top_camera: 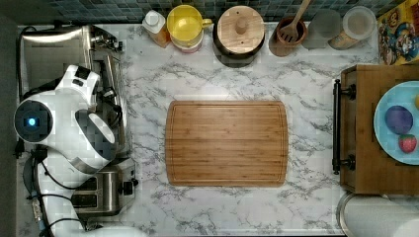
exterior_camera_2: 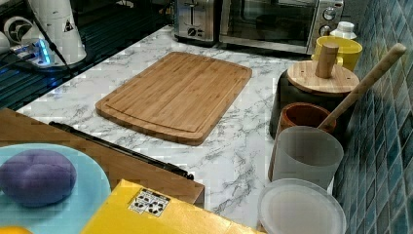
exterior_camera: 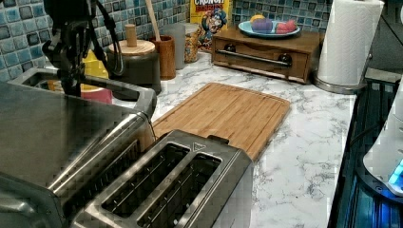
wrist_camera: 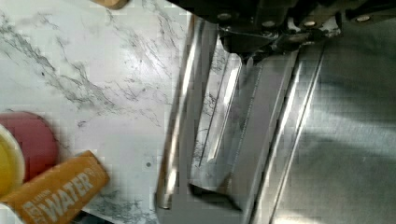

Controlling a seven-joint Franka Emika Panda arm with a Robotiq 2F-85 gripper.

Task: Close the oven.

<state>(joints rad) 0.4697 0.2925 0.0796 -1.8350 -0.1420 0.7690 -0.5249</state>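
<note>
Bright, even light — blocky blur, steel glare.

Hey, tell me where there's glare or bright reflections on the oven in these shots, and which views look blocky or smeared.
Wrist view: bright streaks of glare run along the oven's bar handle. Left view: the oven top carries a soft sheen and blocky patches. Right view: its glass door reflects pale light. Top view: blocky smearing over the robot arm.
</note>
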